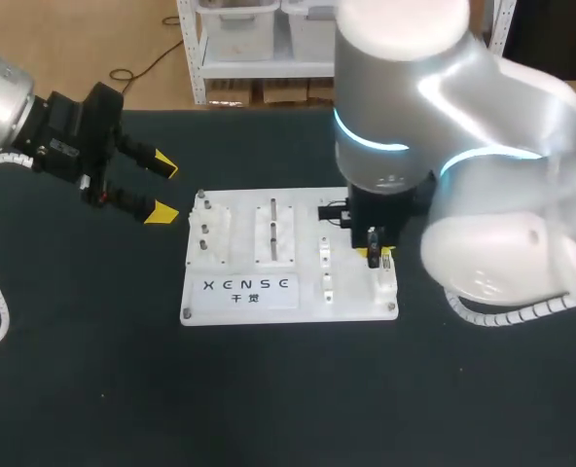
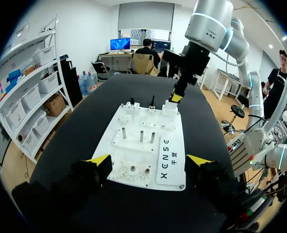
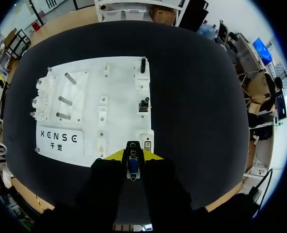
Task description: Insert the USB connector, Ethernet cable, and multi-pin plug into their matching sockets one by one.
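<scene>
Right gripper (image 3: pixel 133 156): my fingers are pinching the multi-pin plug (image 3: pixel 132 164) from both sides. It stands upright between the yellow tips, blue insert showing. It hangs over the white socket board (image 1: pixel 307 297) at the board's right near corner, just short of a small white socket block (image 3: pixel 146 142) by that edge. I can't tell whether the connector touches the board.

Left gripper (image 1: pixel 163 188): fingers spread wide, nothing between them. It's off the board's left far corner, apart from it and above the dark table (image 1: pixel 93 389). In my left wrist view the board's label end lies just ahead of and between the open yellow tips, and my right gripper sits at the far end of the board.

On the board:
- A black plug (image 3: pixel 143 105) is near the middle of the right-hand column.
- A second black upright piece (image 3: pixel 143 64) is at the far edge of that column.
- Three metal pegs (image 3: pixel 63 100) stand on the left half.
- The printed label (image 1: pixel 249 287) is at the near left corner.
</scene>
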Tool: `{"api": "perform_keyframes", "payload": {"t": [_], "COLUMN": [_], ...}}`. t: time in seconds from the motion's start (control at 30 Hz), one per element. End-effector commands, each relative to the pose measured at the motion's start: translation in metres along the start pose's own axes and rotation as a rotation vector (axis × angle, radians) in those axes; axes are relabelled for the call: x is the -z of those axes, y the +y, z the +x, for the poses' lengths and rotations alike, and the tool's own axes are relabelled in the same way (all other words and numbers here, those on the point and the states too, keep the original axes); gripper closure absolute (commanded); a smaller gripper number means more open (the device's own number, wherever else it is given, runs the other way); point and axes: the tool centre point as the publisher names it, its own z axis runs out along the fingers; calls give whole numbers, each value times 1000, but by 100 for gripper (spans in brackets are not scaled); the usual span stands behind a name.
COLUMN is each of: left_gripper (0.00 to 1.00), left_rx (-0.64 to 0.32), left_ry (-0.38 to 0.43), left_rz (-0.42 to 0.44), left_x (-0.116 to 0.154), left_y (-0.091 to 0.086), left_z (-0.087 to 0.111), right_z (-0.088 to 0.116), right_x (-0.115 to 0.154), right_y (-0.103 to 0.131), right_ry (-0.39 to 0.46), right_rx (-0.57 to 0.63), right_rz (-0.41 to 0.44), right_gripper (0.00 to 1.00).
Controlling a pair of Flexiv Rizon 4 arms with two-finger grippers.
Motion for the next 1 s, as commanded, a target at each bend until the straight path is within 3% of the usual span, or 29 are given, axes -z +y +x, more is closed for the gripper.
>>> {"api": "perform_keyframes", "payload": {"t": [0.03,1.0], "left_gripper": [0,0], "left_rx": [-3,-3], "left_ry": [-4,-4], "left_rz": [-1,-1], "left_x": [0,0], "left_y": [0,0], "left_z": [1,1], "right_z": [4,-1], "right_x": [-1,-11], "right_y": [-9,-18], "right_ry": [-22,-12], "right_rx": [-15,-26], "right_rz": [2,10], "right_gripper": [100,100]}}
